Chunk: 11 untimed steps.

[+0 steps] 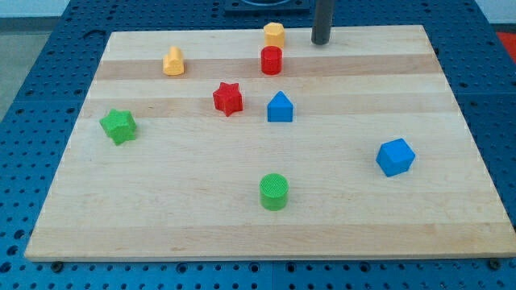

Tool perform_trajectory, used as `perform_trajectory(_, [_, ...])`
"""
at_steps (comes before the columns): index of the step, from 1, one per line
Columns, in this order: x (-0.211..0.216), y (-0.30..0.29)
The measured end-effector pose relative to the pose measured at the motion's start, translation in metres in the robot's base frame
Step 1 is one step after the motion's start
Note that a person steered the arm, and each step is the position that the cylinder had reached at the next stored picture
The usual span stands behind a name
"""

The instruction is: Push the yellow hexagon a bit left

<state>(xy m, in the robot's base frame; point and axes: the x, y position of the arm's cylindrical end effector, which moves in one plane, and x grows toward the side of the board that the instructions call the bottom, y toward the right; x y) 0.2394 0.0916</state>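
Observation:
The yellow hexagon point(274, 34) sits near the top edge of the wooden board point(403, 89), just above the red cylinder point(272, 60). My tip point(322, 41) is the lower end of a dark rod near the view's top. It stands to the right of the yellow hexagon, a short gap apart, not touching it.
Another yellow block point(173, 62) lies at the upper left. A red star point(228, 98) and a blue pentagon-like block point(280, 107) sit mid-board. A green star point(118, 126) is at the left, a green cylinder point(274, 192) at the bottom centre, a blue cube point(395, 157) at the right.

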Motion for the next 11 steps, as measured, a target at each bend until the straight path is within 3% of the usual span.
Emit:
perform_trajectory(3, [-0.005,-0.045])
perform_trajectory(5, [-0.031,-0.037])
perform_trajectory(7, [-0.007,-0.051])
perform_trajectory(10, [-0.046,-0.058])
perform_trajectory(11, [-0.041,-0.068])
